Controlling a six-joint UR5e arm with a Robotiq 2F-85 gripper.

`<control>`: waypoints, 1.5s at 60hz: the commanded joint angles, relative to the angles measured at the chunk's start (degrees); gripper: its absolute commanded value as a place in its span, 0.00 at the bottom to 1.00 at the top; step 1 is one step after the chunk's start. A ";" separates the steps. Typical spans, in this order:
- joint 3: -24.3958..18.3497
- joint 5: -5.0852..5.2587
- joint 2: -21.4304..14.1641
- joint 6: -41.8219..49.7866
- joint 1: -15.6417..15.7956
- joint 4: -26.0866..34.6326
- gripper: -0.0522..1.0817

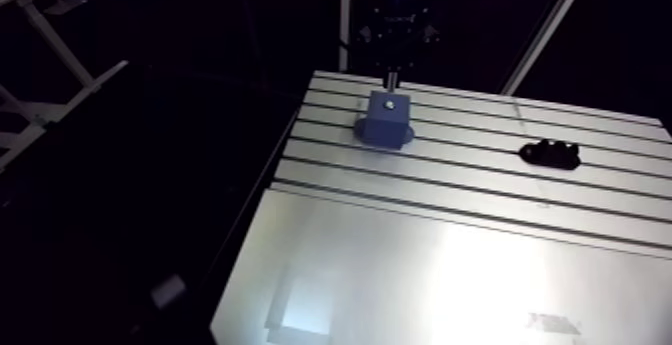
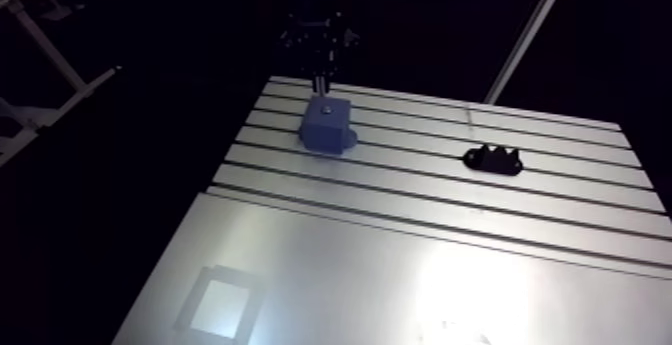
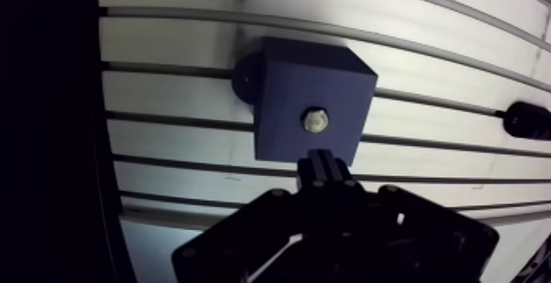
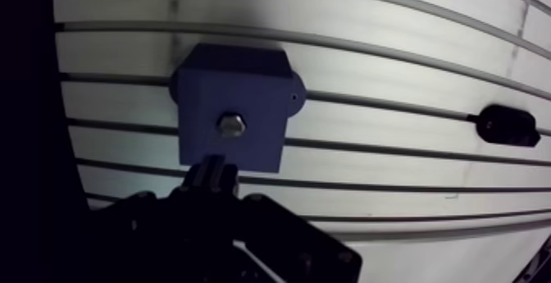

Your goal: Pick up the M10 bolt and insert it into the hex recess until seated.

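Bolt seated in blue block, just ahead of gripper; jaws closed, empty.

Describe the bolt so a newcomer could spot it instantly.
On the slotted aluminium table stands a dark blue block under the gripper. The bolt is the small silvery hex head centred in the block's top face, the only shiny spot on it, unlike the black part lying off to one side.
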 commanded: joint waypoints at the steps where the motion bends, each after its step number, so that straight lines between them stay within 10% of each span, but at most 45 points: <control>1: 1.33 0.19 0.09 0.59 -0.32 -2.98 1.00; 40: 2.11 0.44 0.53 1.73 -1.28 -4.03 1.00; 49: 2.02 2.27 0.53 1.57 -1.46 -4.02 1.00; 90: 1.93 1.78 1.59 1.38 -1.37 -4.02 1.00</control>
